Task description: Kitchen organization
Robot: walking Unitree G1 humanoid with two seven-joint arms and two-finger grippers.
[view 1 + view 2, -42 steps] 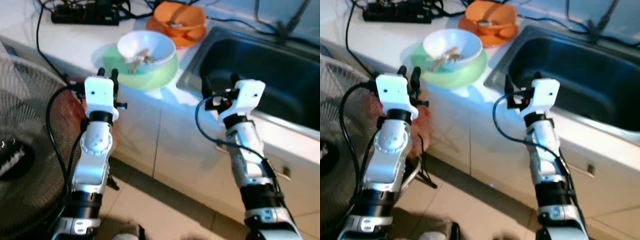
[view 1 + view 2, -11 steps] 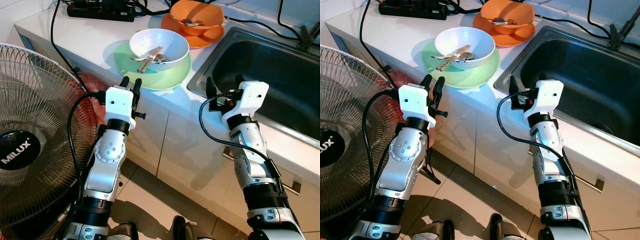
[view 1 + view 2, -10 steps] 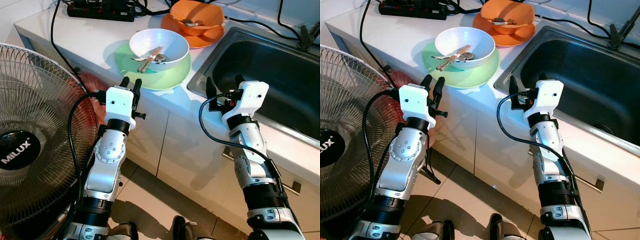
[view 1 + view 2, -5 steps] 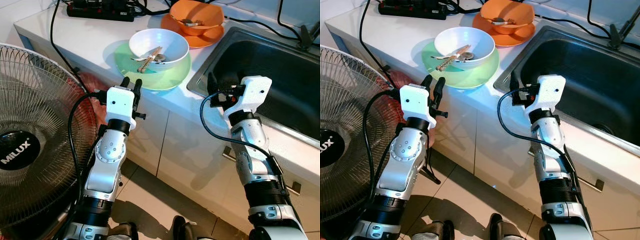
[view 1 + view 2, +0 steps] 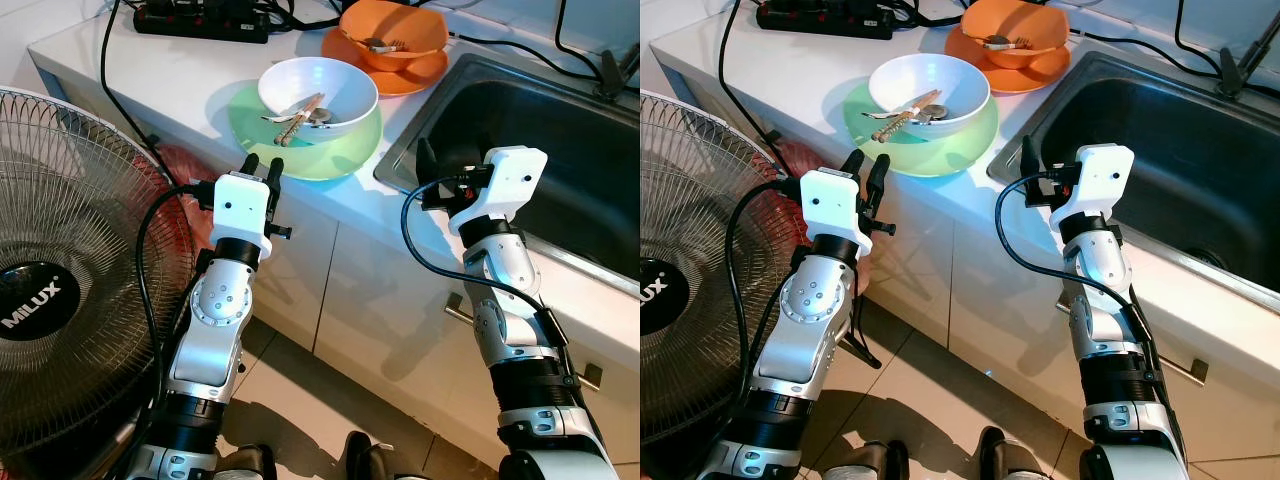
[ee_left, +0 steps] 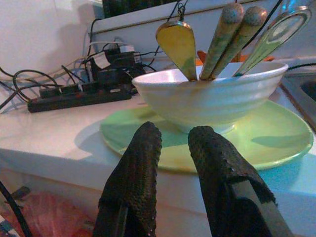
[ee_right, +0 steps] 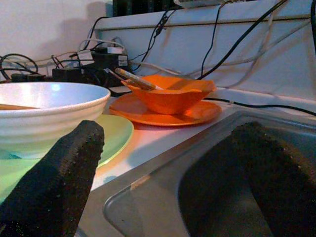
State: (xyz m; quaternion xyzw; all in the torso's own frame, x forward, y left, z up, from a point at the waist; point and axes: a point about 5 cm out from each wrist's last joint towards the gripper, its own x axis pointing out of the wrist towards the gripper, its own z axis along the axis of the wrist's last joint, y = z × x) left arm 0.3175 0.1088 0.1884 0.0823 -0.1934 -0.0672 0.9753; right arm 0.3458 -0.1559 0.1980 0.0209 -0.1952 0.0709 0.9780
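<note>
A white bowl (image 5: 318, 95) holding chopsticks (image 6: 232, 34) and spoons sits on a green plate (image 5: 352, 150) near the counter's front edge. Behind it an orange bowl (image 5: 392, 28) rests on an orange plate (image 5: 415, 72). My left gripper (image 5: 262, 165) hovers just in front of the counter edge, level with the green plate, its fingers close together with nothing between them. My right gripper (image 7: 173, 131) is open and empty at the near left corner of the steel sink (image 5: 560, 150), pointing toward the orange dishes.
A large standing fan (image 5: 70, 300) is close on my left. A black power strip (image 5: 205, 20) and cables lie at the back of the white counter (image 5: 150, 80). White cabinet doors (image 5: 370, 300) run below the counter, and a tap (image 5: 610, 70) stands behind the sink.
My right gripper has risen a little and shifted toward the sink's edge. The left arm has stayed put. Since the oldest frames the camera has moved and the picture has sharpened.
</note>
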